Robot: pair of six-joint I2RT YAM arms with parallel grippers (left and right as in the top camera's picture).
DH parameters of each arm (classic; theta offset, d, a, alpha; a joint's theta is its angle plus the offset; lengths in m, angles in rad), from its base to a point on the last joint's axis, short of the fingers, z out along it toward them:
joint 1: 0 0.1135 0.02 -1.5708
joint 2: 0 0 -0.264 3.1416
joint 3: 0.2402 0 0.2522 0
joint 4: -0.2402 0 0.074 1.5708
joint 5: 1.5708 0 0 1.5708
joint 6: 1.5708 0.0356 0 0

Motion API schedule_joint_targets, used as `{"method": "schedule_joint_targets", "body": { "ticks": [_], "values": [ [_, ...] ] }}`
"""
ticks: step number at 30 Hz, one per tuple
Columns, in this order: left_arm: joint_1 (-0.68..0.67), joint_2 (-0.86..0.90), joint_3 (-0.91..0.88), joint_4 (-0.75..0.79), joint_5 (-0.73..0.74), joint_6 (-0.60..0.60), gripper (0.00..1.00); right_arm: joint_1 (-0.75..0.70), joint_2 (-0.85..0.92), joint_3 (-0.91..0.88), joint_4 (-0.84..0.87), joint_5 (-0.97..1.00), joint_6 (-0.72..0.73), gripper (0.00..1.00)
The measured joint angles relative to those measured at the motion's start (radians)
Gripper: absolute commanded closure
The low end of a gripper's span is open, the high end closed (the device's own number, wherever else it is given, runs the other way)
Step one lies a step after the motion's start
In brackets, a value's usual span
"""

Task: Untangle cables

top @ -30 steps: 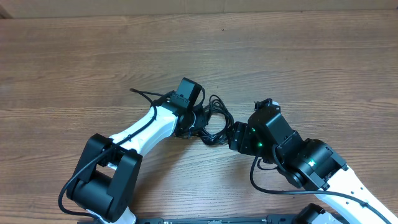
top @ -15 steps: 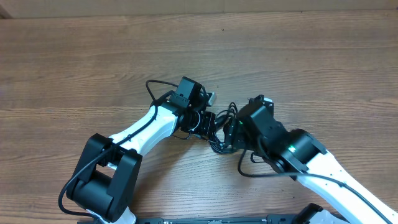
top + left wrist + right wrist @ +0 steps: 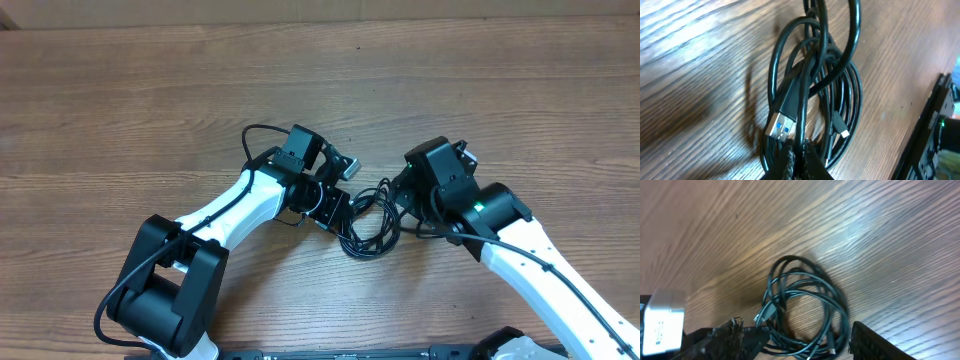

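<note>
A: The left gripper [image 3: 800, 161] is clenched on the cables [image 3: 826, 85], pinching the strands right beside the silver plug [image 3: 779, 126]. See it?

B: Yes. The rest of the bundle fans out from that plug in overlapping loops, lying on the table [image 3: 150, 90]. A smaller plug [image 3: 842, 133] sits among the loops, near the silver one.

A: And the right gripper [image 3: 400, 200]?

B: On the far side of the coil from the silver plug, jaws apart, nothing pinched that I can see (its wrist view shows one finger [image 3: 875, 344] just past the loops).

A: So the step, I'd judge, is picking one strand to draw out while the left one anchors the bundle.

B: Agreed. To do it well, take a single outer loop on the side away from the silver plug, not two at once; these cords look thin and likely to slip. Close fully, then pull away from the plug, low over the wood and slowly.

A: Risk?

B: Several loops cross near the silver plug. Tug hard and the knot may tighten, or the whole bundle drags along. If it binds, I'd stop and choose another loop.
</note>
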Motion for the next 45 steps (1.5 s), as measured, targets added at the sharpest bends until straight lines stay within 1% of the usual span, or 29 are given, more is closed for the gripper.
{"method": "schedule_joint_targets", "body": {
  "ticks": [5, 11, 14, 16, 19, 20, 22, 28, 32, 34, 37, 40, 42, 45],
  "values": [
    [0.0, 0.0, 0.0, -0.003, 0.027, 0.048, 0.96, 0.0, 0.091, 0.0, 0.011, -0.047, 0.01, 0.34],
    [0.0, 0.0, 0.0, -0.003, 0.037, 0.063, 0.96, -0.008, 0.216, 0.0, 0.117, -0.085, 0.017, 0.37],
    [0.0, 0.0, 0.0, -0.003, 0.038, 0.069, 0.96, -0.008, 0.256, 0.0, 0.176, -0.095, 0.019, 0.41],
    [0.0, 0.0, 0.0, -0.004, 0.039, 0.069, 0.96, -0.008, 0.274, 0.0, 0.191, -0.101, 0.019, 0.5],
    [0.0, 0.0, 0.0, -0.003, 0.04, 0.069, 0.96, -0.008, 0.303, 0.001, 0.192, -0.103, 0.019, 0.72],
    [0.0, 0.0, 0.0, -0.004, 0.04, 0.069, 0.96, -0.008, 0.314, 0.002, 0.189, -0.104, 0.019, 0.82],
    [0.0, 0.0, 0.0, -0.003, 0.04, 0.069, 0.96, -0.008, 0.34, 0.003, 0.185, -0.104, 0.02, 0.96],
    [0.007, 0.0, 0.0, -0.004, 0.04, 0.066, 0.96, -0.011, 0.374, 0.004, 0.169, -0.111, 0.021, 0.96],
    [0.037, 0.0, 0.0, -0.002, 0.013, 0.007, 0.96, -0.011, 0.375, 0.004, 0.166, -0.15, -0.028, 0.96],
    [0.056, 0.0, 0.0, 0.005, -0.028, -0.056, 0.96, -0.013, 0.375, 0.004, 0.162, -0.195, -0.087, 0.96],
    [0.074, 0.0, -0.001, 0.02, -0.113, -0.188, 0.95, -0.013, 0.375, 0.004, 0.156, -0.269, -0.171, 0.96],
    [0.074, 0.0, -0.001, 0.036, -0.195, -0.315, 0.91, -0.013, 0.376, 0.004, 0.153, -0.355, -0.262, 0.96],
    [0.073, 0.0, -0.001, 0.041, -0.245, -0.396, 0.91, -0.013, 0.376, 0.004, 0.153, -0.421, -0.33, 0.96],
    [0.072, 0.0, -0.001, 0.042, -0.309, -0.473, 0.88, -0.013, 0.376, 0.004, 0.16, -0.515, -0.424, 0.96]
  ]
}}
